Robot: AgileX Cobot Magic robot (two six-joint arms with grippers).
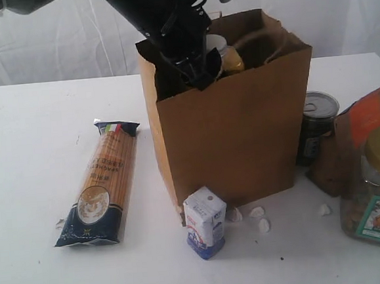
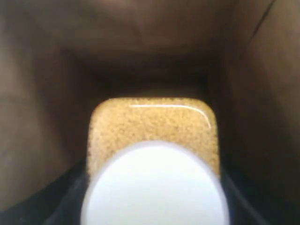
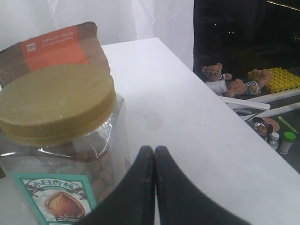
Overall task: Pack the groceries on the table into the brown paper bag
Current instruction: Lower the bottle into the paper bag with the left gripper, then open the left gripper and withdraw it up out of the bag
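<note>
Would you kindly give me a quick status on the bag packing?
Left gripper shut on yellow-grain jar, inside brown paper bag. Right gripper shut, empty, by yellow-lidded jar. Spaghetti packet, carton on table beside bag.

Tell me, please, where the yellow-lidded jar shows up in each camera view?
Exterior view: yellow-lidded jar at the lower right edge.
Left wrist view: not in it.
Right wrist view: it looms close beside the shut end effector.
Shared landmark: the orange-labelled pouch behind the jar.
</note>
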